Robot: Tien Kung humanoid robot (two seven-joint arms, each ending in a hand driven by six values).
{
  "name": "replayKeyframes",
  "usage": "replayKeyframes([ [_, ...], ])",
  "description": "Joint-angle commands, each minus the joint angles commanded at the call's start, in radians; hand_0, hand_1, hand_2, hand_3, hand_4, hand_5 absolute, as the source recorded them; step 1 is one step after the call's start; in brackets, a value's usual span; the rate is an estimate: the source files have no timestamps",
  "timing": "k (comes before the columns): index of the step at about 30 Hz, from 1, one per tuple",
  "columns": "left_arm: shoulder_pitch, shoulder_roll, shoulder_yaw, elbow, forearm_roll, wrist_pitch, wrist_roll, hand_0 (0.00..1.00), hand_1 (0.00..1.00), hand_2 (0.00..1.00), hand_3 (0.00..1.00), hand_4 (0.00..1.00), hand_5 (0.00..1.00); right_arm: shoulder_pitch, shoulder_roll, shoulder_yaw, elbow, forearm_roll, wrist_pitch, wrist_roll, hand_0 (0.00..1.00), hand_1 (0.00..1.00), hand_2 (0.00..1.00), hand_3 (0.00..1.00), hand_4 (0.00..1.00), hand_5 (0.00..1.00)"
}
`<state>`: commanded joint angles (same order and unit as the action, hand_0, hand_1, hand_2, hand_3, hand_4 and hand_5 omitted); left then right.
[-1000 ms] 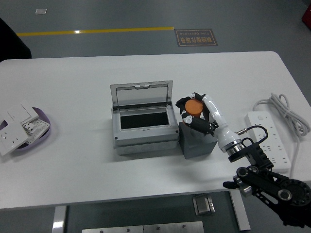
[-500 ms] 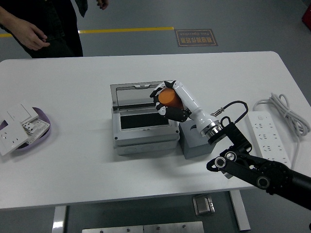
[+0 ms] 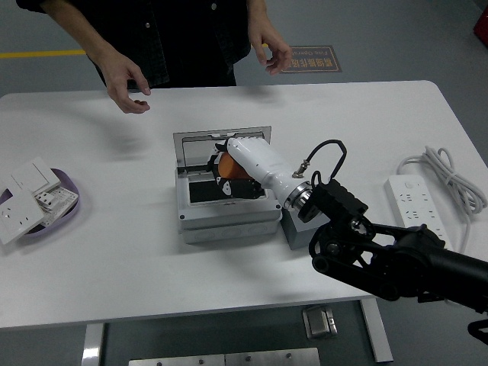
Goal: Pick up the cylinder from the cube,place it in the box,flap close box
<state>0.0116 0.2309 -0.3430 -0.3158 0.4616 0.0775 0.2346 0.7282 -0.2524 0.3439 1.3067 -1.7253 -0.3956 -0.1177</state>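
Head view is showing the right hand [image 3: 229, 171] hanging over the open box [image 3: 226, 206], its fingers curling around the orange cylinder [image 3: 227, 163] and pinching it from both sides. The cylinder is sitting in that grasp just above the box's dark cavity, toward the cavity's 1 o'clock corner, probably because the arm is reaching in from 4 o'clock and needs the piece over the opening before letting go. Behind it, the lid [image 3: 221, 146] is standing upright at the box's 12 o'clock edge, leaving the way down clear. At the box's 3 o'clock side the grey cube [image 3: 299, 232] is sitting bare, mostly covered by the forearm. A person at the far edge is holding both hands [image 3: 130, 88] loosely open above the table, touching nothing. Releasing and flapping the lid down are not yet done.
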Motion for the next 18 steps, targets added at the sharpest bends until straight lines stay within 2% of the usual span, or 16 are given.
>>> replayKeyframes([
  [4,0.000,0.000,0.000,0.000,0.001,0.000,0.000,0.611,0.635,0.628,0.632,0.684,0.250,-0.004,0.007,0.005,-0.024,-0.006,0.069,-0.009,0.024,0.181,0.310,0.286,0.002,0.002],
  [6,0.001,0.000,0.000,0.000,0.002,0.000,0.001,0.611,0.635,0.628,0.632,0.684,0.250,-0.006,0.009,0.011,-0.037,-0.003,0.089,0.000,0.024,0.181,0.310,0.286,0.002,0.002],
  [7,0.001,0.000,-0.001,0.000,0.002,0.000,0.001,0.611,0.635,0.628,0.631,0.684,0.250,-0.006,0.009,0.011,-0.042,-0.001,0.095,0.005,0.244,0.369,0.472,0.475,0.370,0.002],
  [12,0.001,-0.001,-0.001,0.000,0.003,0.000,0.001,0.611,0.635,0.628,0.631,0.684,0.250,-0.001,0.014,0.002,-0.057,-0.010,0.097,0.024,0.244,0.369,0.472,0.475,0.370,0.002],
  [13,0.001,-0.001,0.000,0.000,0.002,0.000,0.001,0.611,0.635,0.628,0.632,0.684,0.250,0.000,0.015,0.000,-0.059,-0.013,0.097,0.025,0.776,0.711,0.730,0.683,0.497,0.280],
  [18,-0.001,-0.001,0.001,0.000,0.001,0.000,0.000,0.611,0.635,0.628,0.632,0.684,0.250,0.005,0.016,-0.006,-0.063,-0.028,0.100,0.031,0.776,0.711,0.730,0.683,0.497,0.280],
])
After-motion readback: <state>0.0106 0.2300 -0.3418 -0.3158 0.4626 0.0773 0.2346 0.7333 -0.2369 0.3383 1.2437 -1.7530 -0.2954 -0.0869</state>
